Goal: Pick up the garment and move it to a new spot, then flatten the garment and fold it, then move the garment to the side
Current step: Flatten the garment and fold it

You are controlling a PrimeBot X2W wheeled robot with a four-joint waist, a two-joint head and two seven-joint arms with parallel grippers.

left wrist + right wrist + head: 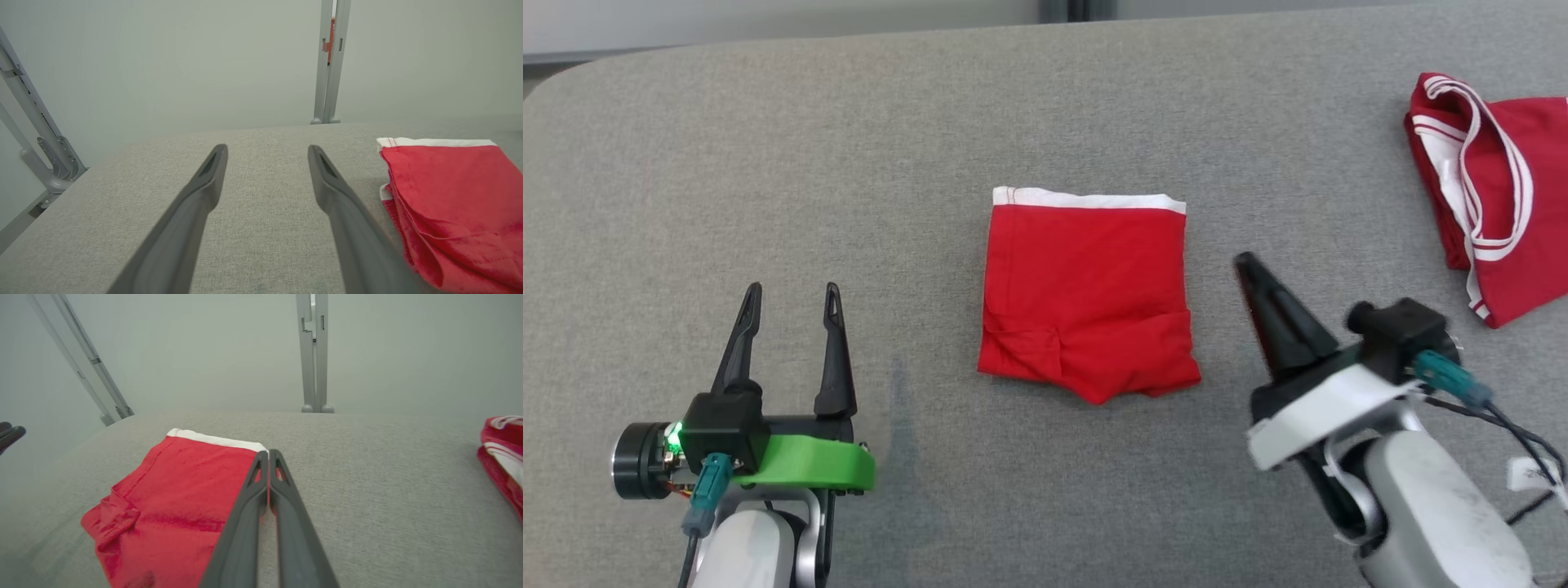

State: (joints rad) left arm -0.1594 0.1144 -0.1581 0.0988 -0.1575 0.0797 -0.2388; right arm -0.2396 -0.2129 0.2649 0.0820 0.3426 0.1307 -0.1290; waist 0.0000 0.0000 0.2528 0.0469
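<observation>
Bare grey surface [768, 163] all round the folded red garment [1086, 294]. Only obstacle: striped red garment [1494, 196], well off to its right.

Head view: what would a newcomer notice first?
The folded red shorts at the middle of the grey surface stand out first. Next comes a red-and-white garment bunched at the far right edge. The left end effector is open at lower left, and the right end effector is shut just right of the shorts.
</observation>
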